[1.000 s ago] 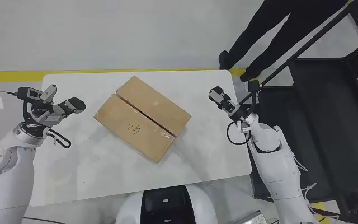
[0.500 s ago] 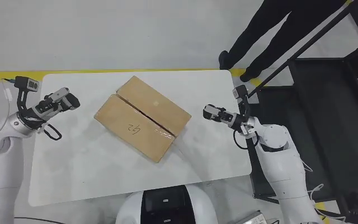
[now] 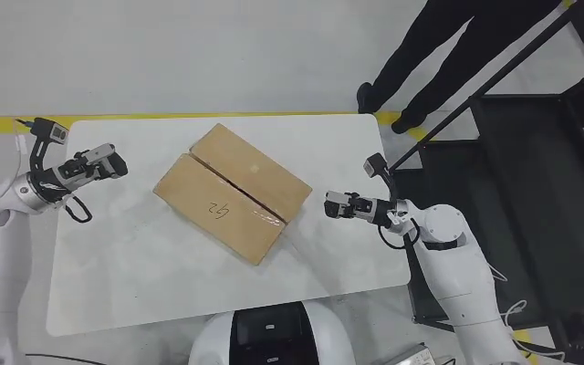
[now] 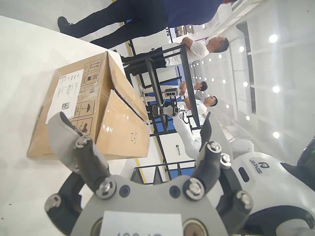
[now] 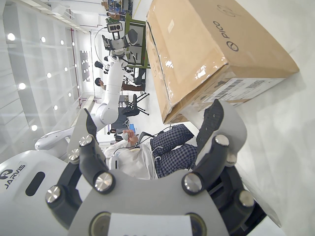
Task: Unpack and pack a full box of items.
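A closed brown cardboard box lies at an angle in the middle of the white table; clear tape runs along its top seam. The box carries a white label on one end in the left wrist view, and the box has a barcode label on the end seen from the right wrist. My left gripper hangs open over the table's left edge, pointing at the box, a gap away. My right gripper stands open just right of the box, apart from it, with nothing between its fingers.
A black metal rack stands right of the table. A person's dark legs are behind the far right corner. A yellow floor line runs along the table's far edge.
My right gripper has swung down and leftward, from near the table's right edge toward the box's right side. My left gripper has shifted slightly left and back, turning level toward the box.
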Available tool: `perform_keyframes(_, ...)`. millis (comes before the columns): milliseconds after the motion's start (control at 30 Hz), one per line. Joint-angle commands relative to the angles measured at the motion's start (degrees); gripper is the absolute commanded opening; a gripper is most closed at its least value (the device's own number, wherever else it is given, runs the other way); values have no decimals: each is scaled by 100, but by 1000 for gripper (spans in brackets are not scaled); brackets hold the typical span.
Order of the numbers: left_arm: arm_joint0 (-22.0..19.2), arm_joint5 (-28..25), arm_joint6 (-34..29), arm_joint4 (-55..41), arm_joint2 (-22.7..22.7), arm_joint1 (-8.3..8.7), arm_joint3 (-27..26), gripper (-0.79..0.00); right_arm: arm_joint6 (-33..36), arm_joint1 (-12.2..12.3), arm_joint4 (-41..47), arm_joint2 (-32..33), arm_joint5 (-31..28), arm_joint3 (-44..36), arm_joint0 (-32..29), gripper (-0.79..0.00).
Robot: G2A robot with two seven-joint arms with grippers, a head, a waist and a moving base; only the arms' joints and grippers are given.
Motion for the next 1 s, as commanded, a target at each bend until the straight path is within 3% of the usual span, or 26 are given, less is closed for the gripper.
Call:
perform_keyframes(0, 92, -12, 367, 392, 187, -24, -123, 0, -54, -1, -48, -53, 42, -10, -30, 0)
perform_keyframes(133, 45, -115, 1032, 678, 601, -124, -67, 0, -45, 5, -143, -276, 188, 102, -4, 0)
perform_keyframes(300, -243, -347, 1403, 758, 1078, -260, 440, 0, -170, 11, -246, -460, 139, 326, 84, 0)
perform_keyframes(600, -601, -727, 823, 377, 1726, -460, 1028, 0, -751, 19, -332, -554, -82, 690, 284, 0)
perform_keyframes(767, -587, -666, 658, 174, 1789, -449, 954, 0, -1262, 13, -445, -584, -258, 871, 403, 0)
perform_keyframes(967, -218, -333, 325, 58, 1644, -253, 409, 0, -1695, -2, -554, -676, -418, 1184, 608, 0)
